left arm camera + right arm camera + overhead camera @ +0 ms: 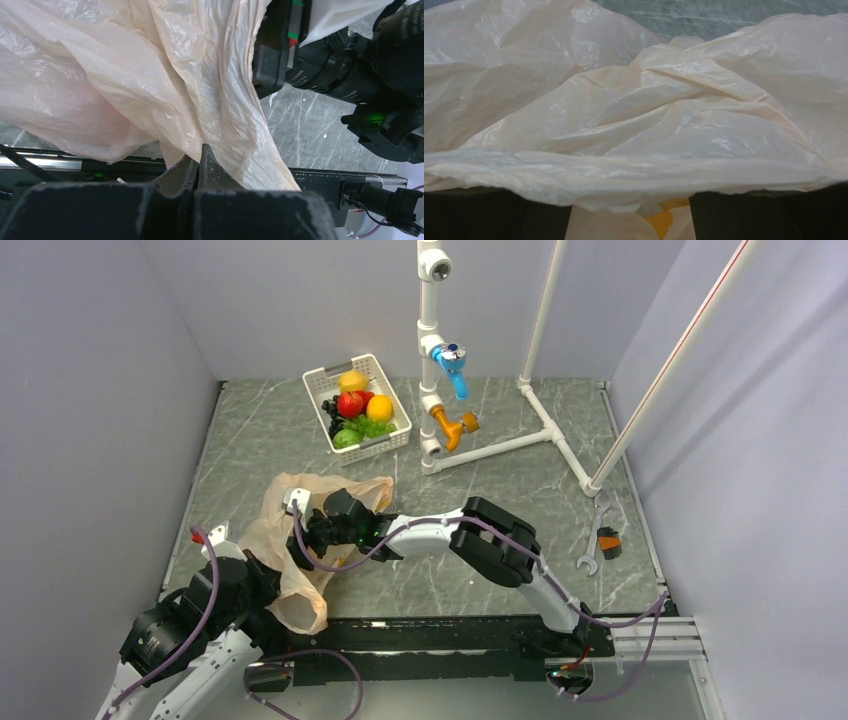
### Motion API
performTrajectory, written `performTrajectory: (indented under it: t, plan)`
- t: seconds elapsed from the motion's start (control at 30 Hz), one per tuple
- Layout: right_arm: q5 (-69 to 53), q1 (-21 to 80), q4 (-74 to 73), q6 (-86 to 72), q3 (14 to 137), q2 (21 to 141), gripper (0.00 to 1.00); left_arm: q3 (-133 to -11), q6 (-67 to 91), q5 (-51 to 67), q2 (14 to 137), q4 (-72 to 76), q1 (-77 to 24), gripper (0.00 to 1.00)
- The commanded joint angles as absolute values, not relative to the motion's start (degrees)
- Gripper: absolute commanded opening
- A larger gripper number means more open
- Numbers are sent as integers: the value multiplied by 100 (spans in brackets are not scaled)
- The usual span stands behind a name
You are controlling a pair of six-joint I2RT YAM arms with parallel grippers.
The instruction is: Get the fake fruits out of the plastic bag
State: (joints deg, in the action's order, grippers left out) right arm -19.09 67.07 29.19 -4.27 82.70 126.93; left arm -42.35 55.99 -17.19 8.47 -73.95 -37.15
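Fingers of the left gripper point(197, 167) are pressed flat together, with a fold of the plastic bag point(125, 85) pinched between them. The film rises from that pinch and fans out above. The right gripper point(631, 217) has its two dark fingers point(494, 215) standing wide apart, one at each lower corner of its wrist view. A rim of the bag point(634, 110) is draped across both, and nothing is clamped.

There is one bag, with two grippers at it. Only the right wrist view shows a patch of yellow print point(659, 220) low between the fingers. Only the left wrist view shows the pinch itself, with the right arm's black wrist just beside the film.

Only the top view shows fruit. There the bag point(285, 495) lies crumpled at the near left of the table point(260, 430). Well apart from it, at the far side, one white basket point(380, 447) holds seven pieces:
- one red apple point(350, 403)
- one other red piece
- one green grape bunch point(372, 426)
- one round green fruit point(346, 438)
- one lemon point(353, 380)
- one orange fruit point(380, 407)
- one black grape bunch point(333, 416)

One wrench point(592, 540) lies near the right edge.
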Motion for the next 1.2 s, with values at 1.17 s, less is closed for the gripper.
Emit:
performTrajectory:
  t: [1.17]
  plan:
    - [-938, 6292, 4300, -1271, 6666, 11899, 99, -5306, 4306, -920, 3441, -5395, -3661, 0]
